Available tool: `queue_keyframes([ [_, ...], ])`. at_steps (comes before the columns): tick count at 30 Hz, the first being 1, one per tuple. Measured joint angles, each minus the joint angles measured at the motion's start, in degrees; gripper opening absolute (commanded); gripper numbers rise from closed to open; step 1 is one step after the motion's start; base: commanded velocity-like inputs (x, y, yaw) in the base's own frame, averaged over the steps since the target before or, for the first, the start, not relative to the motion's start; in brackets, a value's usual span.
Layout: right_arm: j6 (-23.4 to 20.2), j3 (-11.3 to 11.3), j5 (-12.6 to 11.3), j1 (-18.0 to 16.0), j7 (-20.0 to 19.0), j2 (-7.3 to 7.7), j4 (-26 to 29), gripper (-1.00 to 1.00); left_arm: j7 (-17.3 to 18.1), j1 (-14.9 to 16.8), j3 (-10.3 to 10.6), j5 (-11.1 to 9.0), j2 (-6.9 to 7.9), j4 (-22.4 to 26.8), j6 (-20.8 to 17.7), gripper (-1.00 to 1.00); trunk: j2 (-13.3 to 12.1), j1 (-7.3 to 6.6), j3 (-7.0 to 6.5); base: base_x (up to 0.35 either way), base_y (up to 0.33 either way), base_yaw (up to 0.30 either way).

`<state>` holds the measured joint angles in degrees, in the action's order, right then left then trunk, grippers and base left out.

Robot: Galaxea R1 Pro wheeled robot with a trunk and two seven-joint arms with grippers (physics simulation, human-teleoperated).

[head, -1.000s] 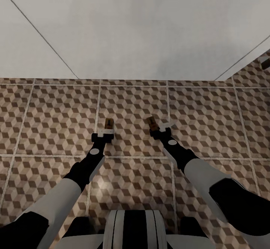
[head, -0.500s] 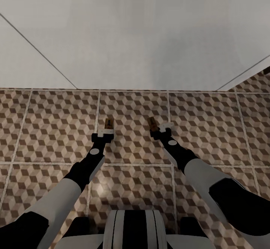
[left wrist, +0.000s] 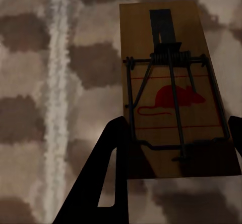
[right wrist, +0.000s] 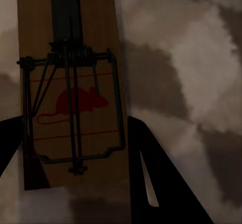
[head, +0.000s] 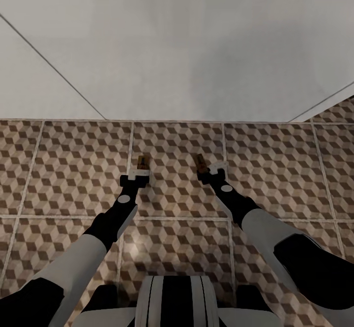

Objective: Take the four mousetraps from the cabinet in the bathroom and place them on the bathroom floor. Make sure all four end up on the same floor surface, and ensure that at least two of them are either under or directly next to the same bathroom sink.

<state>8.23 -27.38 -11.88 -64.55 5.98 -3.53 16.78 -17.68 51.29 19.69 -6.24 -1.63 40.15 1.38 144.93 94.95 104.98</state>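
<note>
Two mousetraps show, small brown wooden boards with dark wire and a red mouse print. My left gripper (head: 139,173) is shut on one mousetrap (head: 143,161), whose board (left wrist: 174,88) sits between the dark fingers (left wrist: 108,173). My right gripper (head: 210,173) is shut on the other mousetrap (head: 199,161); this board (right wrist: 70,82) is likewise clamped between its fingers (right wrist: 151,178). Both traps are held low over the cube-patterned bathroom floor (head: 73,169), side by side, a short way from a white surface's edge. Whether they touch the tiles I cannot tell. The cabinet, the sink and the other traps are out of view.
A broad white surface (head: 187,46) with thin dark seams covers the upper half of the head view, and I cannot tell what it is. Its lower edge meets the tiles just beyond the grippers. Patterned floor also shows at the far right (head: 339,110).
The whole head view has shifted: the white surface's edge now sits lower in the picture, closer to the grippers. Both grippers keep their traps and their pose.
</note>
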Motion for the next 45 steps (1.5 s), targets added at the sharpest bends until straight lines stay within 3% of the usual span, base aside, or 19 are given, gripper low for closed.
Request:
queue_keyframes([
  [26, -0.9, 0.0, 0.2, 0.0, 0.4, -0.30, 0.2, -1.00, 0.0, -0.3, -0.1, 0.1, -0.03, 1.9, 0.0, -1.00, 0.0, 0.00, 0.00, 0.001, 0.001, 0.000],
  [33, -2.0, 0.2, 0.3, 0.0, 0.4, -0.35, 0.3, -1.00, 0.0, -0.3, -0.6, 0.1, -1.23, 1.9, -0.5, -1.00, 0.0, -0.01, 0.00, 0.000, 0.000, 0.000],
  [45, -4.4, 0.3, 0.5, 0.0, 0.3, -0.23, 1.6, -1.00, 0.1, -0.3, -0.9, 0.1, -1.39, 2.0, -1.0, -1.00, 0.0, -0.02, -0.01, 0.000, 0.000, 0.000],
])
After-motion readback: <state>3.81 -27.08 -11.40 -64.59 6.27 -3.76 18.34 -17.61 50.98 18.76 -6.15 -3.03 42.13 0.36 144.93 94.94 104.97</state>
